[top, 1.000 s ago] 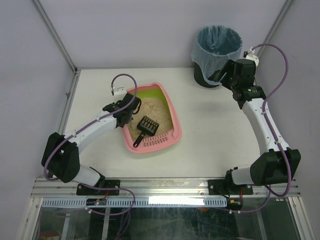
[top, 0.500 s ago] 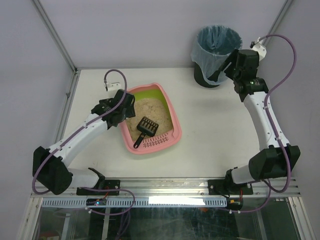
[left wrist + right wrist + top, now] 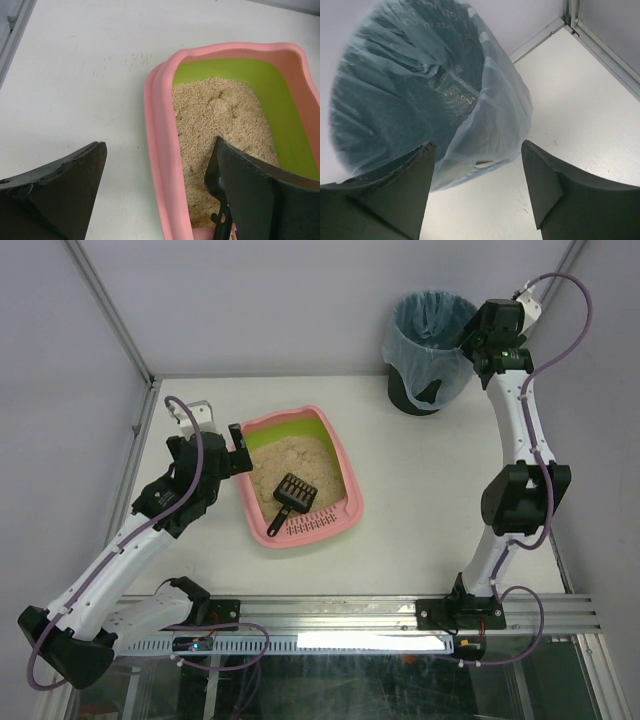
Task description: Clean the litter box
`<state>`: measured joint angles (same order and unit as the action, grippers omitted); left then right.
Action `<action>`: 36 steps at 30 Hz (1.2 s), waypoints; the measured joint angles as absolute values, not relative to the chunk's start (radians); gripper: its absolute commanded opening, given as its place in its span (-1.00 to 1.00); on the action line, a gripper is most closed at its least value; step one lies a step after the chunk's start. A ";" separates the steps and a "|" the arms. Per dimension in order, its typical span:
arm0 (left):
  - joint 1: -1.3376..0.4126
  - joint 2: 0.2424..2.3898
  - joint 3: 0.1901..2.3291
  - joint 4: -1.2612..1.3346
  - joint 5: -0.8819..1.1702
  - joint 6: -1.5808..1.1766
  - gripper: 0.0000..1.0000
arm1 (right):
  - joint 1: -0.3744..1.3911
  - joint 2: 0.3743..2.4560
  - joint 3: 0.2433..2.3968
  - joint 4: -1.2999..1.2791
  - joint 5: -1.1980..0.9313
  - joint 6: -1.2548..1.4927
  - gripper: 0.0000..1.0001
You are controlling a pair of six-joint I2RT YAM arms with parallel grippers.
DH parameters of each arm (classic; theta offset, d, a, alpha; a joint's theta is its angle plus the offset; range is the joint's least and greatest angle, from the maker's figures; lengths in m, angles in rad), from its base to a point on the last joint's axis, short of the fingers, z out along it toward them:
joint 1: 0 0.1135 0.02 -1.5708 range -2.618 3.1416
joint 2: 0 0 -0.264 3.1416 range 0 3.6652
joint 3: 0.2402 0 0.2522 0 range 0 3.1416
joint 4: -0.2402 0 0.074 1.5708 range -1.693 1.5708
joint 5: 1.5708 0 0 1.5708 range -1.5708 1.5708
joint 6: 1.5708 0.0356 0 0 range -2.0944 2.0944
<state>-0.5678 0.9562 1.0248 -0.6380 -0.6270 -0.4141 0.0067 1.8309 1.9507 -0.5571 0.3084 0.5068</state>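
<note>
The pink litter box [image 3: 345, 472] with its lime-green inner wall lies left of the table's middle, holding beige litter [image 3: 300, 462]. A small black slotted scoop [image 3: 291, 494] rests on the litter, its handle towards the slotted ledge. My left gripper [image 3: 240, 448] hovers open just outside the box's left rim. In the left wrist view the left gripper [image 3: 160, 145] straddles the pink rim [image 3: 159, 115] without touching it, and the scoop [image 3: 220, 197] peeks from behind the right finger. My right gripper [image 3: 468, 340] hangs open over the black bin's right side, holding nothing.
The round black bin [image 3: 435, 350] lined with a blue bag stands at the back right. In the right wrist view the bag [image 3: 415, 85] fills the left, with bare table [image 3: 570, 100] beside it. Metal frame rails run along the table's left and right edges.
My left gripper has opened and drawn back to the left, off the litter box's rim. The right arm has swung up and back, from the bin's front side to above its right side.
</note>
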 measured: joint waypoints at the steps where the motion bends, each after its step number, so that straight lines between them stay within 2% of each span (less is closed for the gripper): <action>1: -0.568 0.948 1.010 -0.632 -0.628 -0.406 0.94 | 0.002 1.855 1.968 -0.564 0.304 0.506 0.44; 6: -0.568 0.939 0.954 -0.627 -0.630 -0.399 0.94 | -0.022 2.000 2.086 -0.596 0.271 0.500 0.43; 8: -0.568 0.939 0.944 -0.627 -0.628 -0.399 0.94 | -0.028 2.048 2.125 -0.601 0.256 0.495 0.34; 10: -0.568 0.939 0.941 -0.627 -0.629 -0.399 0.94 | -0.032 2.082 2.143 -0.605 0.244 0.493 0.20; 18: -0.568 0.939 0.941 -0.627 -0.648 -0.396 0.94 | -0.035 2.105 2.172 -0.618 0.234 0.480 -0.65; 20: -0.568 0.941 0.941 -0.627 -0.648 -0.395 0.94 | -0.036 2.105 2.175 -0.623 0.239 0.472 -0.80; 22: -0.568 0.943 0.941 -0.627 -0.648 -0.395 0.94 | -0.036 2.105 2.177 -0.638 0.238 0.454 -0.80; 25: -0.568 0.948 0.941 -0.627 -0.647 -0.395 0.94 | -0.035 2.105 2.191 -0.677 0.246 0.438 -1.00; 32: -0.554 0.957 0.941 -0.626 -0.625 -0.396 0.95 | -0.034 2.081 2.227 -0.800 0.224 0.401 -1.00; 36: -0.548 0.958 0.941 -0.626 -0.608 -0.396 0.95 | -0.020 2.016 2.166 -0.836 0.205 0.382 -1.00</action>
